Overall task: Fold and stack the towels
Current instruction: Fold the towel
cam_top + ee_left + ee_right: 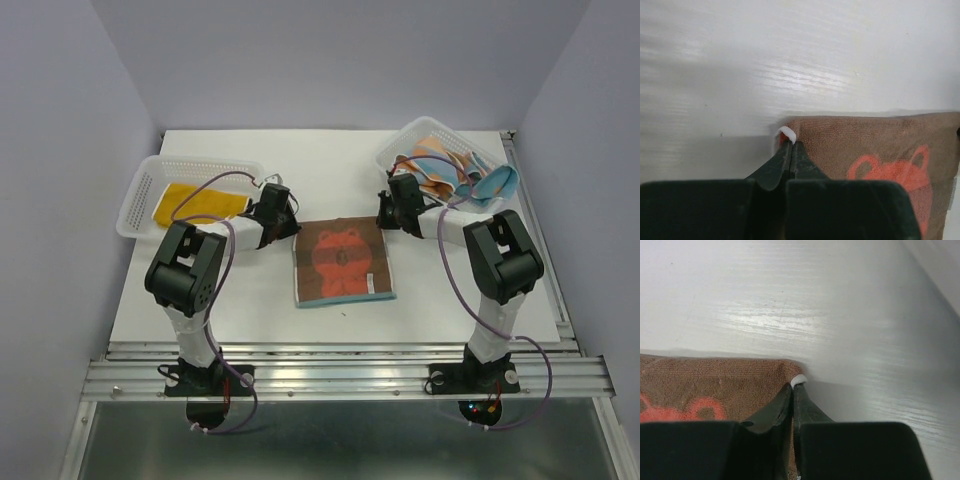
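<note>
Overhead, both tips hidden under your wrists, left gripper (789,143) pinching a corner of the brown orange-bear terry towel (840,142), right gripper (796,387) likewise, white perforated baskets (135,195) flanking.

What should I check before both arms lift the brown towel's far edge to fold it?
1. Grip of left pincer on the brown towel's far left corner: ok, shut on it.
2. Grip of right pincer on the far right corner: ok, shut on it.
3. Towel lying flat on the table: ok.
4. Nothing resting on the towel's near half: ok.
5. Depth of each bite, since only the corner tips show: cannot tell.
6. Yellow towel inside the left basket, apart from the fold path: ok.
</note>
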Robot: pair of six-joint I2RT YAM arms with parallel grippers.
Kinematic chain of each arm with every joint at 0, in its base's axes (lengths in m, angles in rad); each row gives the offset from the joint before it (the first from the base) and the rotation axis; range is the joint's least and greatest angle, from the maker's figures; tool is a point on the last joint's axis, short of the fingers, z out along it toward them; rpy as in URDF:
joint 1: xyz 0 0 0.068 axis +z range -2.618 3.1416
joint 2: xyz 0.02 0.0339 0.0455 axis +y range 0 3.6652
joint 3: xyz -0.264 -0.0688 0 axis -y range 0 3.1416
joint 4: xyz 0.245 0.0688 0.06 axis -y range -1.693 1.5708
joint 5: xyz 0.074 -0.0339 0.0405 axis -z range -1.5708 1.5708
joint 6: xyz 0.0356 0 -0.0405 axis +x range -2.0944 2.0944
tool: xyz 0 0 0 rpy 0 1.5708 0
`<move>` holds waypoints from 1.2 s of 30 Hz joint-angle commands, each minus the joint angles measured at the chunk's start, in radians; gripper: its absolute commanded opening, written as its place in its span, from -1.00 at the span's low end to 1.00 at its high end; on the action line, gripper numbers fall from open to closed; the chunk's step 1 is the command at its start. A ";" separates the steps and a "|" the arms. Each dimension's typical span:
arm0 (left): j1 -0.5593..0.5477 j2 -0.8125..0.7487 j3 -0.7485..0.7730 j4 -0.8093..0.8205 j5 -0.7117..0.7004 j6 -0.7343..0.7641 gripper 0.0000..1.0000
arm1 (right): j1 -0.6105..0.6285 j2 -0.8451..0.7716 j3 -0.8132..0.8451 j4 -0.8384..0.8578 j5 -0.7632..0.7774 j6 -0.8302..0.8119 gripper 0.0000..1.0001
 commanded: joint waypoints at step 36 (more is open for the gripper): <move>-0.164 -0.772 -0.719 0.304 0.094 -0.176 -1.00 | 0.037 -0.763 -0.598 -0.002 -0.293 0.151 -0.99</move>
